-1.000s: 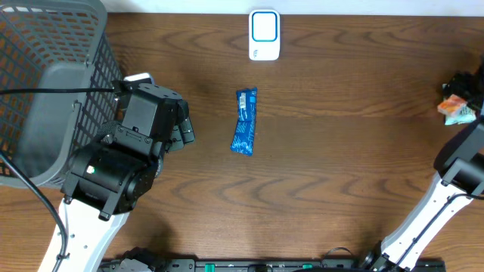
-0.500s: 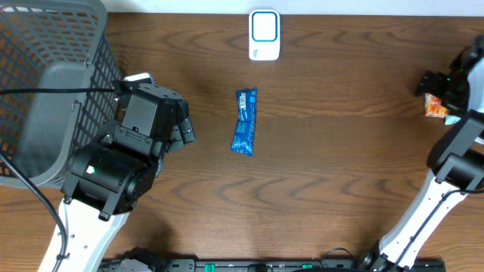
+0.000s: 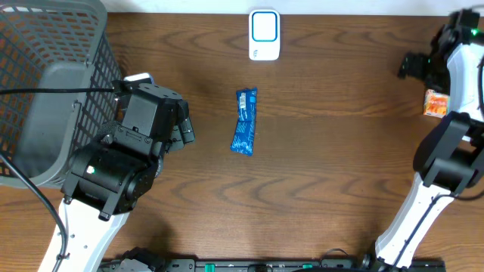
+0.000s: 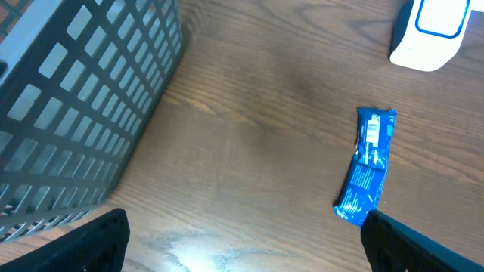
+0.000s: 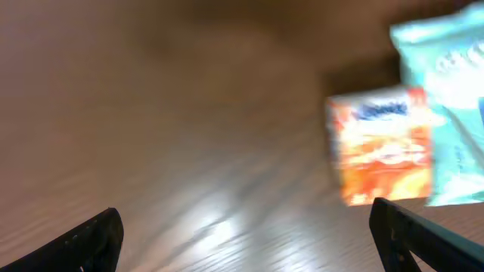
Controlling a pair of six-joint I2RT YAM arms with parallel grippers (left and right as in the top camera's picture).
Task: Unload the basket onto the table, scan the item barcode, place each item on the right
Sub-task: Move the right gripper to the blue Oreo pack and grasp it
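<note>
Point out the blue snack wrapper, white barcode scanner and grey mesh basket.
blue snack wrapper (image 3: 244,122), overhead view, its middle.
white barcode scanner (image 3: 265,35), overhead view, front face.
grey mesh basket (image 4: 83,98), left wrist view, side wall.

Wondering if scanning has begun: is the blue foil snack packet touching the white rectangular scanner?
Apart. The overhead view shows bare wooden table between the blue foil snack packet and the white rectangular scanner; the left wrist view agrees.
</note>
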